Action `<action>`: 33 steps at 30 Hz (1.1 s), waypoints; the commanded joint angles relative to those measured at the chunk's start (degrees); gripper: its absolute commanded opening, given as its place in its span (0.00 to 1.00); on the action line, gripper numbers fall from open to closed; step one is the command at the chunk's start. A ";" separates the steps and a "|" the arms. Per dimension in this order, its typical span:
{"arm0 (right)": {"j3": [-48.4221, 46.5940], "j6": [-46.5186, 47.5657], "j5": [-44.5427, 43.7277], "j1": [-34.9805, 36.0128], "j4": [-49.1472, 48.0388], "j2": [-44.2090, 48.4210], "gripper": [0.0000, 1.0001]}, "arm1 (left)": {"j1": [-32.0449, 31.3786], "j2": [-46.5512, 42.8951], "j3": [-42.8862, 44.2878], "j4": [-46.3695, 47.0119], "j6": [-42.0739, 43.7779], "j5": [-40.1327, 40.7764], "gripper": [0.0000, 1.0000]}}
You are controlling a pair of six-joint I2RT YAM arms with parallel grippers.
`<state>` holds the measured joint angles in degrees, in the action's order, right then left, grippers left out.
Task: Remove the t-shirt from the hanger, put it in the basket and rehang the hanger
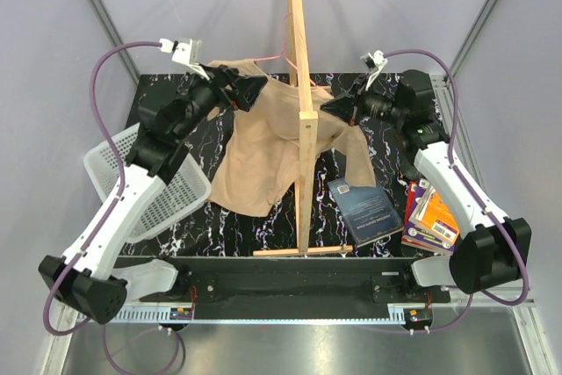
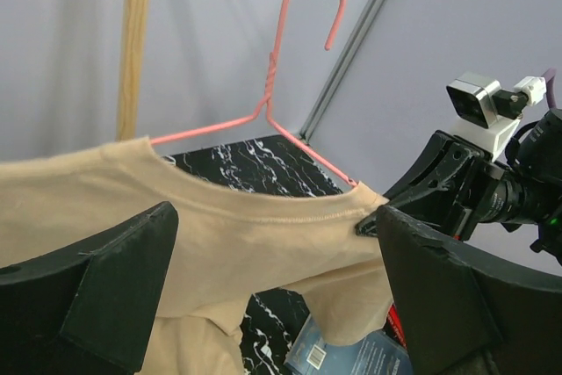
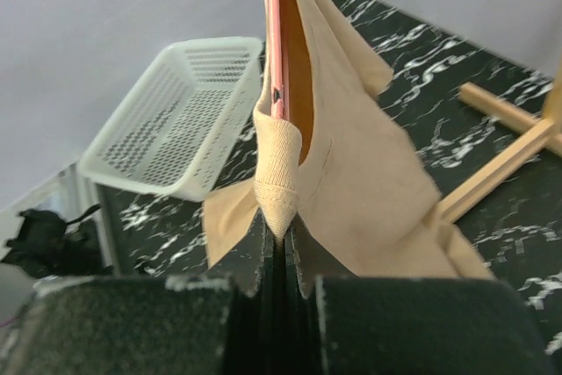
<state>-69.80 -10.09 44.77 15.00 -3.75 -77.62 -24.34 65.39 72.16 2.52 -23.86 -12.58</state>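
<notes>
The tan t-shirt hangs on the pink wire hanger beside the wooden pole, its hem down on the black marble table. My right gripper is shut on the collar edge of the t-shirt, right by the hanger's wire. In the left wrist view the right gripper pinches the collar's right end. My left gripper is open wide in front of the t-shirt just below the neckline, its fingers on either side of the cloth. In the top view the left gripper sits at the shirt's left shoulder.
A tall wooden pole stand rises mid-table, with its cross base on the marble. A white plastic basket sits at the left. A blue book and a stack of books lie at the right.
</notes>
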 commanded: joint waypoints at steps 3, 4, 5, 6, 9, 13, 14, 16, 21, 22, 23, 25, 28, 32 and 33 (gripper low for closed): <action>1.59 -4.94 7.17 0.38 -0.74 2.30 0.00 | 1.83 5.36 3.78 2.92 -3.64 -7.63 0.99; 2.47 -4.94 8.04 0.38 -0.65 2.65 0.00 | 2.19 5.63 3.43 4.93 -4.26 -7.90 0.99; 2.74 -5.29 8.66 0.38 -0.47 2.65 0.00 | 2.28 5.80 2.90 6.16 -4.79 -8.25 0.99; 3.26 -5.55 9.19 0.38 -0.38 2.74 0.00 | 2.28 6.33 2.20 7.13 -5.23 -8.43 0.99; 3.97 -6.00 11.12 0.46 -0.30 2.83 0.00 | 2.37 8.96 3.42 7.58 -5.67 -9.56 0.99; 5.02 -5.56 12.00 0.46 0.14 3.01 0.00 | 2.37 12.57 4.83 8.89 -7.69 -11.06 0.99; 5.11 -5.56 12.18 0.46 0.14 2.83 0.00 | 2.37 13.71 4.74 9.60 -8.22 -11.24 0.99; 5.29 -5.47 12.62 0.90 0.23 2.83 0.00 | 2.37 15.03 4.92 11.18 -9.36 -12.29 0.95; 4.68 -5.29 12.27 1.52 0.23 2.48 0.00 | 2.37 19.42 7.20 12.24 -10.95 -16.24 0.79; 4.41 -5.21 12.44 1.87 0.23 2.30 0.00 | 2.28 19.78 7.29 12.50 -11.12 -16.42 0.72; 4.32 -5.03 12.62 2.13 0.32 2.22 0.00 | 2.36 20.30 7.38 12.68 -11.21 -16.60 0.66; 4.32 -4.42 10.87 3.09 0.76 2.04 0.00 | 2.37 20.57 7.47 12.86 -10.86 -16.69 0.42; 5.11 -3.10 5.17 3.80 1.72 2.91 0.08 | 2.37 19.96 7.82 10.76 -8.93 -15.12 0.01; 8.79 -6.34 -9.74 4.07 2.25 7.12 0.74 | 2.37 17.15 7.29 6.63 -4.28 -6.26 0.00; 9.67 -8.18 -12.14 3.98 2.43 8.18 0.99 | 2.37 16.54 7.03 4.96 -3.57 -4.40 0.00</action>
<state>-62.63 -15.07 45.74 18.26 -0.21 -75.22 -22.04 86.21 76.90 8.36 -31.33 -25.67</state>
